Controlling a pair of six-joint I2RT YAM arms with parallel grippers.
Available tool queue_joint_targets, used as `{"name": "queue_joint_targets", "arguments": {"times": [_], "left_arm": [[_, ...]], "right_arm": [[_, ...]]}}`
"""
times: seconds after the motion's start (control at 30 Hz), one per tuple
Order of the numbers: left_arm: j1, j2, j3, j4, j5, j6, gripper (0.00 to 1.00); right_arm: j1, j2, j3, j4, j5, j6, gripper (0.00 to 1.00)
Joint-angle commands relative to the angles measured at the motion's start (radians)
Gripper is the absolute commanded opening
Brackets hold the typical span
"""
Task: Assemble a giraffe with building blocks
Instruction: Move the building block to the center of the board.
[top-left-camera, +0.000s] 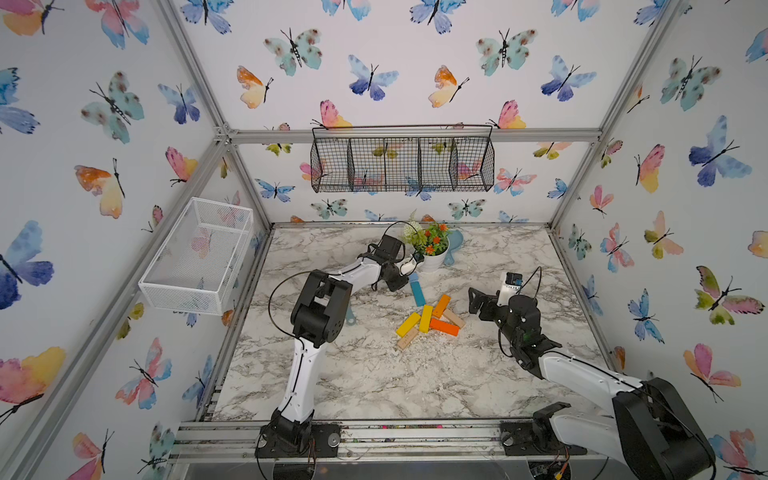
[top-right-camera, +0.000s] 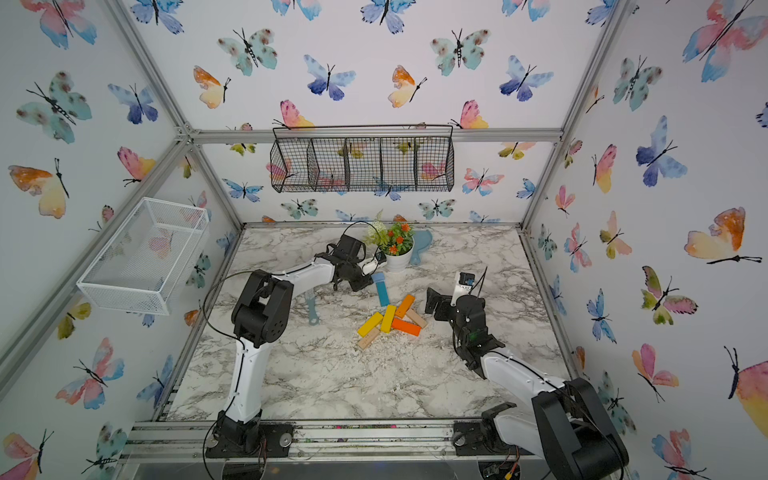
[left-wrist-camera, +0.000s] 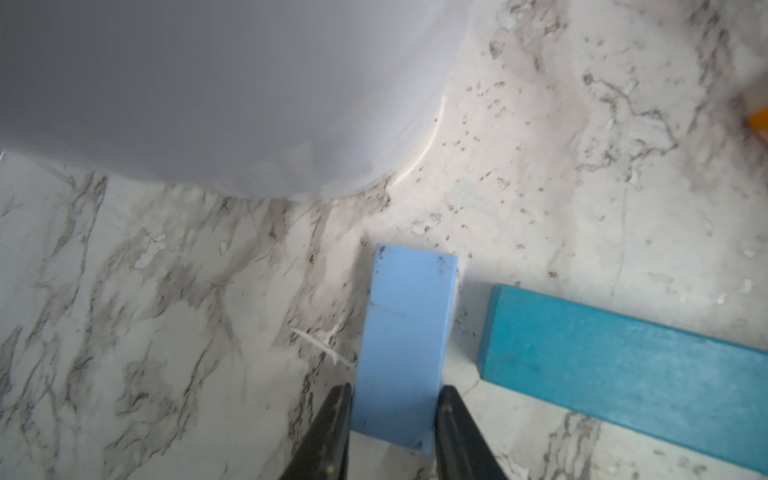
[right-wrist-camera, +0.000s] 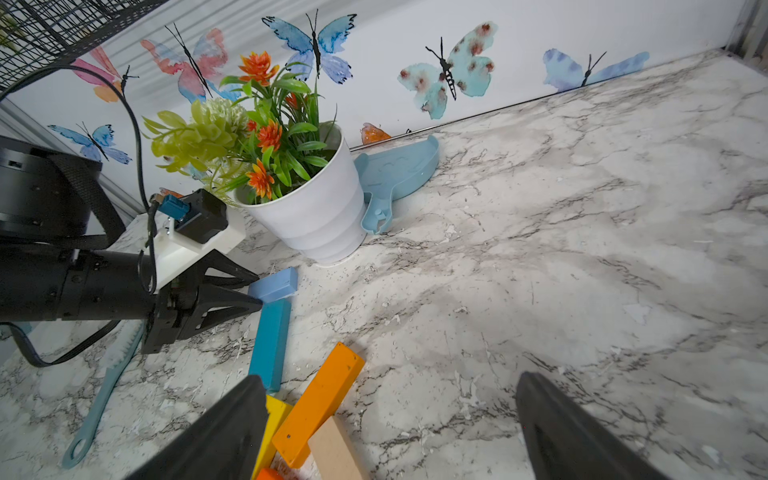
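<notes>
My left gripper is clamped on the small light-blue wooden bar, the head. It sits just off the end of the long teal wooden bar, beside the white plant pot. My right gripper gapes empty near the loose heap of yellow, orange and plain-wood bars. I judge the build barely begun, with six bars unplaced. Whether the blue bar touches the marbled table I cannot tell, and my wrist mostly hides it in both top views.

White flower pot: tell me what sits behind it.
Behind the white flower pot, a pale-blue dustpan lies on the marble table, near the back wall. The pot covers part of it, so that part cannot be seen.
</notes>
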Motion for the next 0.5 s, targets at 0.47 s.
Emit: {"name": "queue_joint_targets", "arguments": {"times": [0.47], "left_arm": [[0.086, -0.113, -0.166, 0.008, 0.007, 0.041, 0.17]], "right_arm": [[0.005, -0.001, -0.004, -0.005, -0.026, -0.006, 0.98]]}}
